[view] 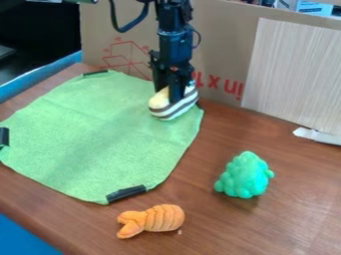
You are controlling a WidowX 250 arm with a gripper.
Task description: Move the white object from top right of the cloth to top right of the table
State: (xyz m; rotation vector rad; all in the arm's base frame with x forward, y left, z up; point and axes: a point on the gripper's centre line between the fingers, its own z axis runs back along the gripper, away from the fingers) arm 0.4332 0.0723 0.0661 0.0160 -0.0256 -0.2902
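Your black gripper [168,96] points down at the white, rounded toy with dark stripes [160,103], at the top right of the green cloth [100,134]. I can't tell if your gripper is open or squeezing. A bumpy green toy [245,177] sits on the brown wooden table [220,219], near an orange, ridged toy [163,218].

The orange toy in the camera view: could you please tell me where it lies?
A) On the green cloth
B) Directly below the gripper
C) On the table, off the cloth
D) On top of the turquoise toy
C: the orange toy rests on the brown table, nearer the camera than the green cloth.
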